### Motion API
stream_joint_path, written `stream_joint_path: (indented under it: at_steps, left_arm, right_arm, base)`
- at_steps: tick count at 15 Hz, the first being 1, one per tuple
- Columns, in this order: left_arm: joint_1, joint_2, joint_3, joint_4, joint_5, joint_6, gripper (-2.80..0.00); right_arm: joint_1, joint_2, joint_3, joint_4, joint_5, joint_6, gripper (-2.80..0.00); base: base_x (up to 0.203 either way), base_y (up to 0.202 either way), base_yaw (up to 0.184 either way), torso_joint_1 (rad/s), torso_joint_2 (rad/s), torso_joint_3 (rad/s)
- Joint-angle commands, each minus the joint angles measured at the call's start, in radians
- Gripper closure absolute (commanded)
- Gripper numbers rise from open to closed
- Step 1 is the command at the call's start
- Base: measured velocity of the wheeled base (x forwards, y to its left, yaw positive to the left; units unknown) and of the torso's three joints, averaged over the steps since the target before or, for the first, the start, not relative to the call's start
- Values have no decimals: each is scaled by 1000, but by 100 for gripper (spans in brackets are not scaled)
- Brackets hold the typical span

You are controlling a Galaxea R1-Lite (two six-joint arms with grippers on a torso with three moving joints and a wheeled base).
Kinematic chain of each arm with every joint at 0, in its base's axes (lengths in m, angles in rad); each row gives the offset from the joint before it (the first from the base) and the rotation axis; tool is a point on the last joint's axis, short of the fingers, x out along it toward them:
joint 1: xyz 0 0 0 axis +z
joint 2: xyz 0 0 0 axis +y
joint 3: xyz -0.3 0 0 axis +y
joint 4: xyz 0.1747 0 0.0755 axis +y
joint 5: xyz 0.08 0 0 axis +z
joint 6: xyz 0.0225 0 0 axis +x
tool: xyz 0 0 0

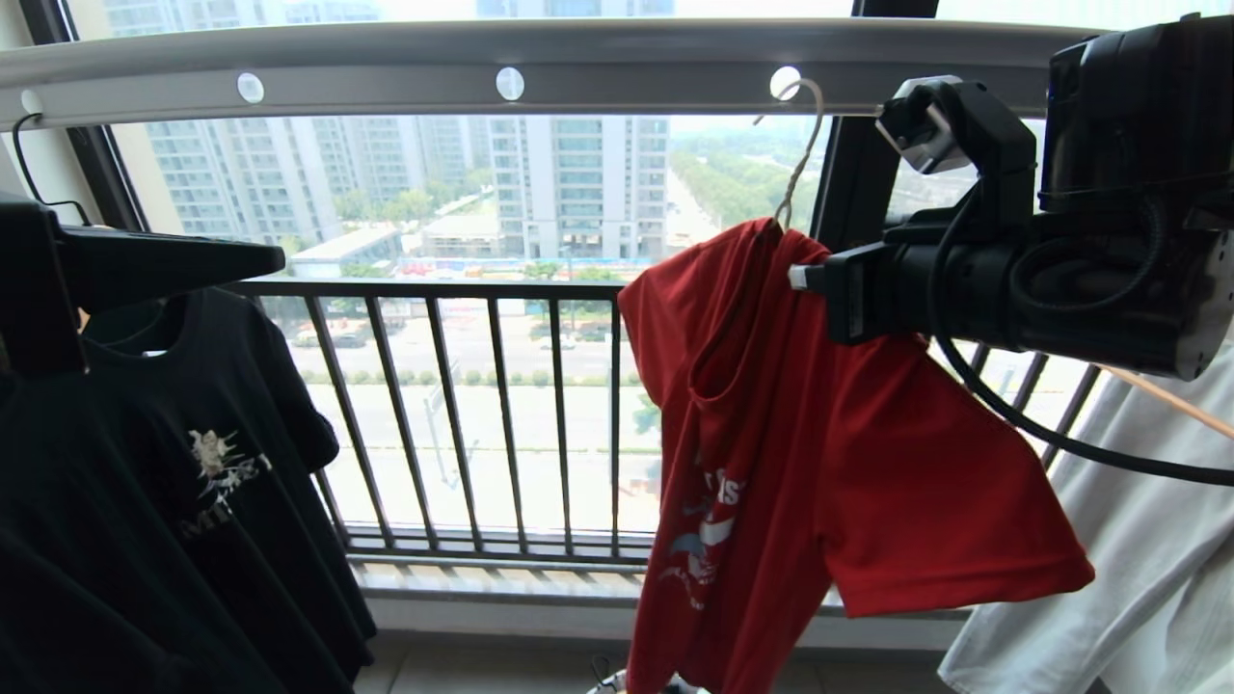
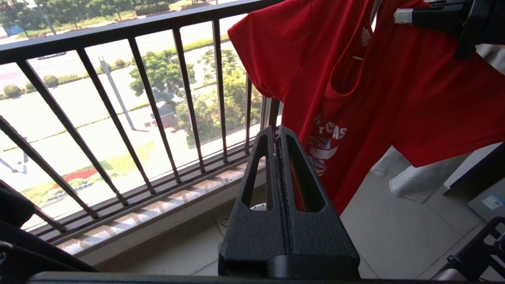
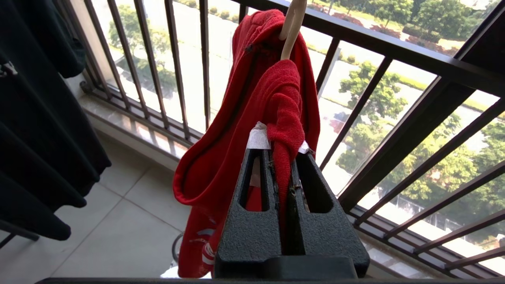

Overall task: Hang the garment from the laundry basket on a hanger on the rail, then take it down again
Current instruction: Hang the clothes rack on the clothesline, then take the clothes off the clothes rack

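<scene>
Right gripper (image 3: pixel 281 173), nearest item: my black fingers pinch the red short-sleeved T-shirt (image 1: pixel 771 463) at its shoulder. Shirt hangs lengthwise below the thin off-white wire hanger (image 1: pixel 802 154), hooked in the grey holed rail (image 1: pixel 578 67) directly above. Left gripper (image 2: pixel 278 136), pressed together and empty, sits farther away.

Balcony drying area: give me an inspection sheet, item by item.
Surface: pale tiled floor, a grey box and other things seen on the visible part.
Job's things: red T-shirt hangs bunched on the wire hanger, hooked in a hole of the grey rail.
Clutter: black T-shirt at left; pale garment at right.
Grippers: right hand shut on a fold of the red shirt near the collar; left hand shut, empty, apart from the shirt.
Cables: black cable loops under the right arm.
Surroundings: barred railing, street outside.
</scene>
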Motion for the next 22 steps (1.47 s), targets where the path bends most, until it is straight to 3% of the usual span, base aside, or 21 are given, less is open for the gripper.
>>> stream_joint_path:
  at_steps: [1,2,10,13,14,18,20,22]
  left_arm:
    - [0,0,0,1,-2,0,0]
    - [0,0,0,1,-2,0,0]
    - [12,8,-1,1,-3,1,0]
    - [11,31,-1,5,-6,36,0]
    - [8,31,3,7,-6,38,0]
    - [-37,-22,37,5,-14,42,0]
    - [-52,-78,60,17,-67,27,0]
    - [-53,-163,154,41,-84,5,0]
  right_arm:
    - [1,-2,0,0,0,-1,0]
    - [1,-3,0,-2,0,-1,-280]
    - [13,-130,63,3,-15,-5,-280]
    - [33,-256,134,6,-32,-5,-280]
    - [36,-304,156,6,-38,-6,0]
    - [45,-477,208,11,-50,-6,0]
    - [46,-543,234,17,-62,-7,0]
    - [31,-616,230,119,-87,-2,0]
  base:
    - [0,0,0,0,0,0]
    - [0,0,0,0,0,0]
    - [0,0,0,0,0,0]
    - [0,0,0,0,0,0]
    - [0,0,0,0,0,0]
    - [0,0,0,0,0,0]
    - [0,0,0,0,0,0]
    - [0,0,0,0,0,0]
